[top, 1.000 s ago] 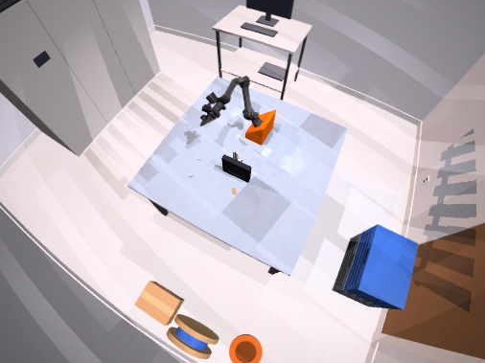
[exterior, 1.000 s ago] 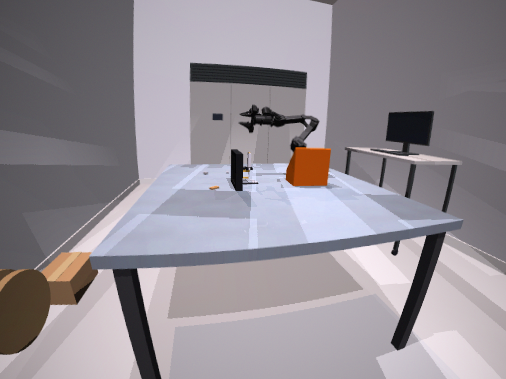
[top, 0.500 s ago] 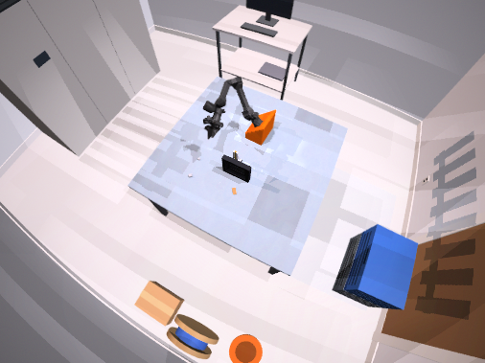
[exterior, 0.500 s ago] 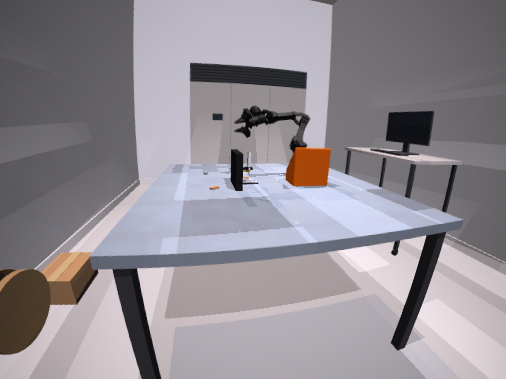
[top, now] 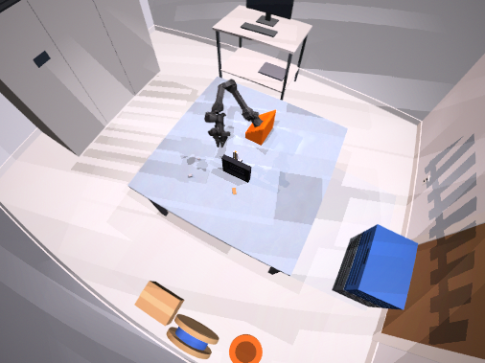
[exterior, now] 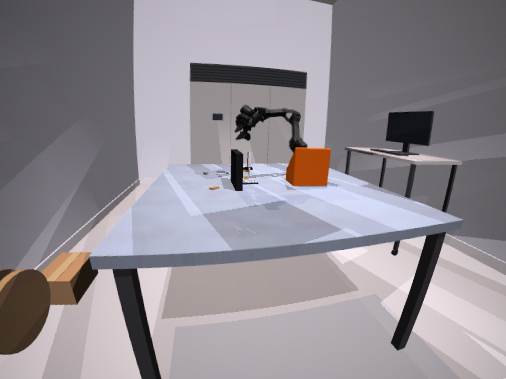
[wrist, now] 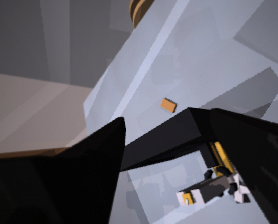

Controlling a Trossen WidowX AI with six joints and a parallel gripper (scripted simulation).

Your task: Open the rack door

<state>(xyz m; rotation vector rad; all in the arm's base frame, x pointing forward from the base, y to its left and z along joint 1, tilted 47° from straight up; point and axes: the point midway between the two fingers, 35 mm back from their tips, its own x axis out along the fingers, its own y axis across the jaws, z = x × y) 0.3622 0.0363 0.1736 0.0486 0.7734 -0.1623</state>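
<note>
End effector: your black parallel-jaw gripper [top: 220, 143] [exterior: 242, 132] [wrist: 166, 119], fingers partly spread, nothing between them.

Top view: one blue-grey rectangular table [top: 297, 242] [exterior: 280, 223] [wrist: 150, 85]. On it, one black, upright, slab-shaped rack [top: 236, 168] [exterior: 236, 170] [wrist: 187, 125], well in from the table's edges. On its arm-facing side, a cluster of small black, yellow and white fittings [top: 235, 155] [exterior: 247, 170] [wrist: 215, 187]. Your gripper is near that side, off toward one end of the slab. One orange wedge-shaped block [top: 261, 128] [exterior: 311, 167] at the arm's lower end; an open strip of tabletop separates it from the rack. Beyond the rack, one small orange piece [top: 234, 191] [exterior: 214, 188] [wrist: 168, 105]; off to one side, one small pale piece [top: 190, 175] [exterior: 205, 173].

Exterior view: gripper above the rack's top edge, angled downward, apart from rack and tabletop. You have open air under the arm's raised span, between rack and orange block. Table's near edge lies well apart from the rack.

Wrist view: two dark fingers, tips apart; the rack's black edge runs across behind them. The fittings show beside the right-hand finger in the picture, partly hidden by it. Which fitting is the handle, and how far it is turned, you cannot tell here.
</note>
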